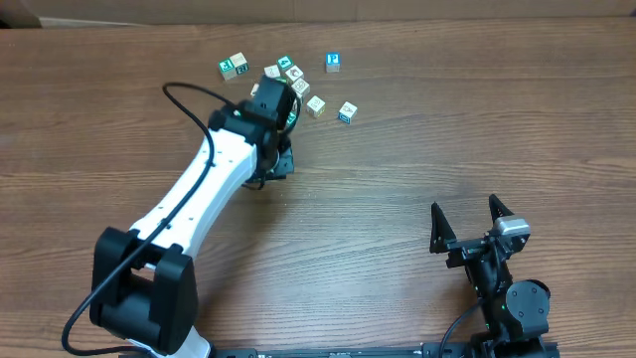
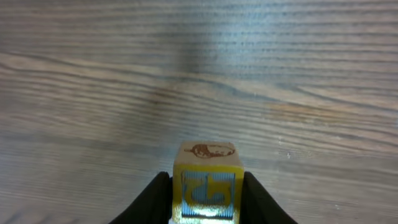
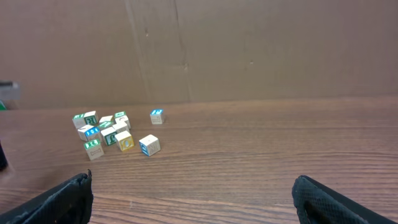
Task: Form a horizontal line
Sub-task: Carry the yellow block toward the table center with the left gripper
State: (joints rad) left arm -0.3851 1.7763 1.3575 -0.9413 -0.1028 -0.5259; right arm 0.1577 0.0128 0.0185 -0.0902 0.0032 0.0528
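My left gripper (image 2: 207,198) is shut on a small wooden cube (image 2: 206,163) with a yellow-framed blue letter face and a brown picture on top; bare wood lies beyond it. Seen from overhead, the left gripper (image 1: 281,162) points down just below the cube cluster, and the held cube is hidden under it. Several loose cubes (image 1: 298,82) lie scattered at the back centre, among them a teal-lettered one (image 1: 234,67) and blue-marked ones (image 1: 333,62) (image 1: 347,111). A horizontal line is in view. My right gripper (image 1: 467,221) (image 3: 191,186) stands open and empty at the front right.
A brown cardboard wall (image 3: 249,50) rises behind the table's far edge. The right wrist view shows the cube cluster (image 3: 106,132) far off to the left, with one cube (image 3: 149,144) nearest. The left arm's black cable (image 1: 189,99) loops left of the cluster.
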